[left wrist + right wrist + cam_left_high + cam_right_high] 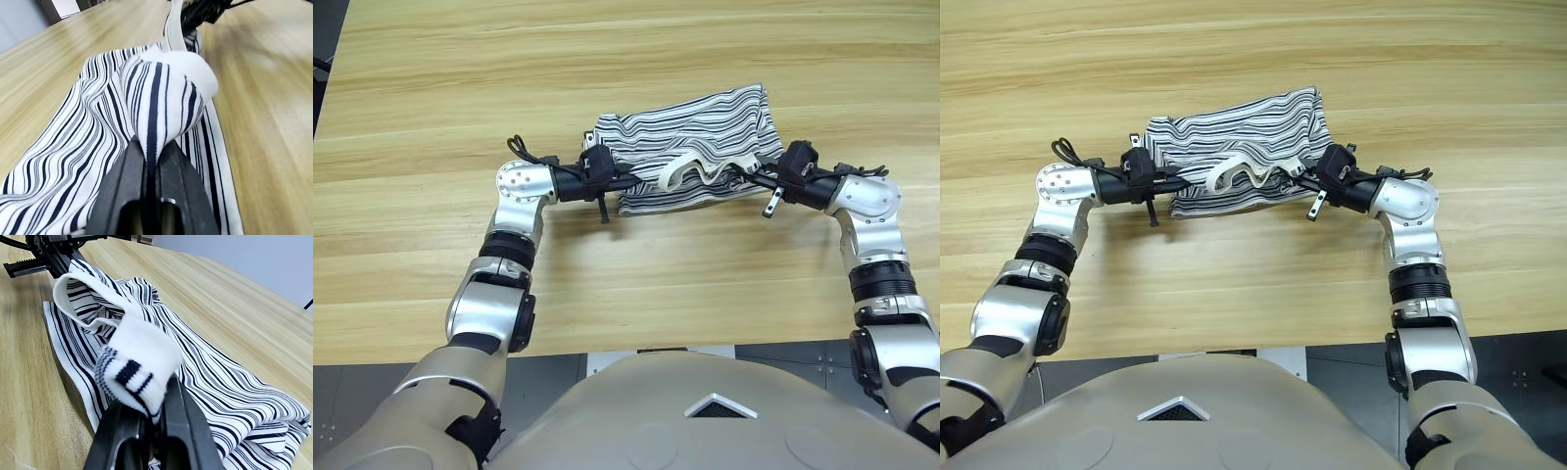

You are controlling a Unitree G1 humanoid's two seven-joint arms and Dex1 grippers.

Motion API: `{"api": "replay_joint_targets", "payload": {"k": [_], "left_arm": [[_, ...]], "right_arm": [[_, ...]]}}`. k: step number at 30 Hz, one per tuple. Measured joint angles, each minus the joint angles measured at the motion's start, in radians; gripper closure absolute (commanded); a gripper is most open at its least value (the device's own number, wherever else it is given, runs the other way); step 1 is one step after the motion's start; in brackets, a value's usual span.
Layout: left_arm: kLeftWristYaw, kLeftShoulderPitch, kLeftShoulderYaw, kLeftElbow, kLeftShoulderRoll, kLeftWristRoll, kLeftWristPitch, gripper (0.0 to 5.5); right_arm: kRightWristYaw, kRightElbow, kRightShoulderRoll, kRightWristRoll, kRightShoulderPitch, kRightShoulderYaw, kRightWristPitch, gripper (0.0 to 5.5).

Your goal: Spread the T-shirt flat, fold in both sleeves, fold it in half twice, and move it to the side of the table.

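Two spots along the collar of the striped T-shirt (690,132), lying mid-surface (460,78), are clamped tight, my left pincer (615,181) at its nine o'clock and right pincer (751,174) at three, so I can, I judge, pull that edge taut and toward me.

I see the T-shirt (700,132), blk/white stripes w/ white rib collar (683,172), lying bunched & roughly folded on the table (460,98), approx mid-width, set back from table's near edge. Its collar is raised off the table at two spots, looping up btwn
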Motion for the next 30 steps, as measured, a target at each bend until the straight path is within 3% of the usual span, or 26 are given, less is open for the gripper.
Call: {"api": "replay_joint_targets", "payload": {"k": [7,12,15,22,30], "left_arm": [[-0.026,-0.013,0.016,-0.060,0.009,-0.016,0.029,5.38],[-0.104,0.002,-0.003,-0.247,0.121,-0.013,0.019,5.38],[-0.210,0.083,-0.055,-0.444,0.206,-0.030,0.039,5.38],[-0.267,0.235,-0.069,-0.767,0.384,-0.071,0.130,5.38],[-0.274,0.363,-0.069,-0.992,0.498,-0.157,0.185,5.38]], "right_arm": [[0.012,0.057,-0.024,-0.008,-0.058,-0.001,-0.001,5.40],[0.092,0.065,-0.114,-0.009,-0.093,-0.004,0.025,5.40],[0.194,-0.034,-0.191,0.019,-0.060,-0.004,0.074,5.40],[0.377,-0.377,-0.334,0.118,0.127,0.017,0.260,5.40],[0.424,-0.699,-0.443,0.251,0.284,-0.009,0.416,5.40]]}}
